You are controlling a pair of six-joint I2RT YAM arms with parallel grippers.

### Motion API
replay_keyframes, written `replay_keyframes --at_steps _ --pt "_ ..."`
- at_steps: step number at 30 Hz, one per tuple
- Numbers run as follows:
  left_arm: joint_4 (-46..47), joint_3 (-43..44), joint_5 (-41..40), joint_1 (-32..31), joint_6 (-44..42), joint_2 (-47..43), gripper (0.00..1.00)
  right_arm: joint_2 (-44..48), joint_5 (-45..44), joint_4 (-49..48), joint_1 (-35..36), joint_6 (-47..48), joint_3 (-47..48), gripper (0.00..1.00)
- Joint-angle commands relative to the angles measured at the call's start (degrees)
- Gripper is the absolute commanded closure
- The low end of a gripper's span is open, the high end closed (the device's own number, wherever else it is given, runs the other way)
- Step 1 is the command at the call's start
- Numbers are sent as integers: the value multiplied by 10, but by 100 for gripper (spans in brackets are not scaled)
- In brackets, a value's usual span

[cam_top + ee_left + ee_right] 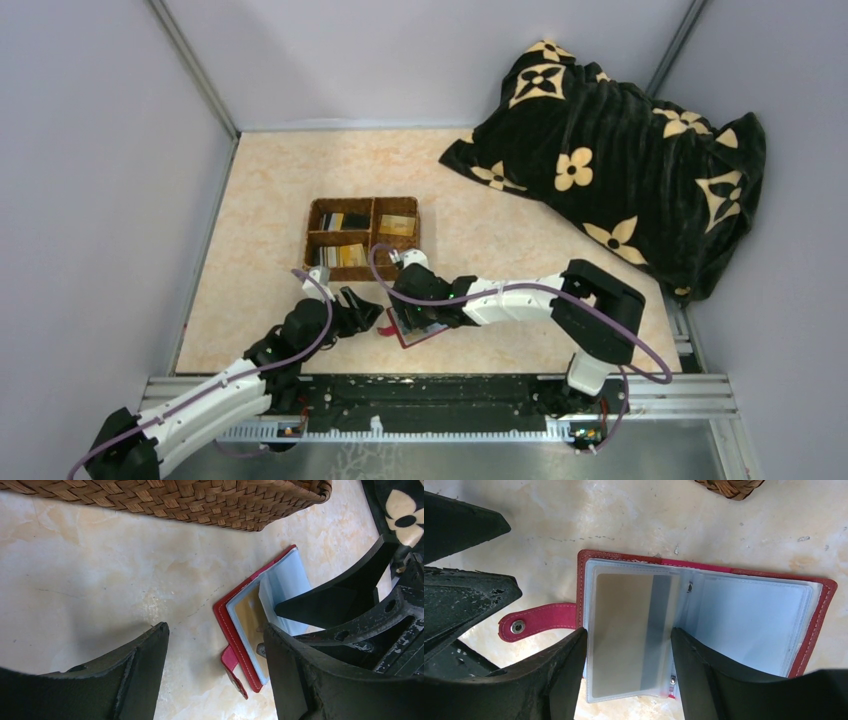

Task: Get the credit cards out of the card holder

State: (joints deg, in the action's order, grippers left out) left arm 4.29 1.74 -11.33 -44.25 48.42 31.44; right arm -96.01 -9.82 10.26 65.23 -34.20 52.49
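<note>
The red card holder (425, 333) lies open on the table in front of the basket, its snap tab (539, 620) sticking out to one side. My right gripper (628, 632) is open, its jaws on either side of a clear pocket that holds a tan credit card with a grey stripe (624, 615). My left gripper (215, 630) is open and empty just left of the holder (227, 617), low over the table. The card (250, 615) also shows in the left wrist view. In the top view the left gripper (368, 315) and right gripper (400, 305) are close together.
A brown wicker divided basket (365, 200) stands just behind the holder, with several cards in its compartments (340, 255). Its wall (200, 500) is close ahead of the left gripper. A black flower-print blanket (610, 150) lies at the back right. Walls enclose the table.
</note>
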Motion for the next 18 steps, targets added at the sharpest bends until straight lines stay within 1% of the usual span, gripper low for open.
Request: replay_keyframes --at_steps 1,3,7,11,15,18 --pt "16 12 5 2 0 0 25 7 18 -11 8 -22 -14 39" --pt "18 13 5 2 -1 0 25 29 16 -12 8 -24 -17 42" --pt "25 14 12 2 -3 1 25 40 16 -15 7 -28 -22 47" --pt "60 17 30 2 -12 12 25 53 25 -23 5 -34 -29 49" --pt "124 29 77 1 -11 48 25 72 38 -36 3 -41 -39 50" --pt "147 48 98 1 -11 88 25 90 46 -40 -1 -47 -48 57"
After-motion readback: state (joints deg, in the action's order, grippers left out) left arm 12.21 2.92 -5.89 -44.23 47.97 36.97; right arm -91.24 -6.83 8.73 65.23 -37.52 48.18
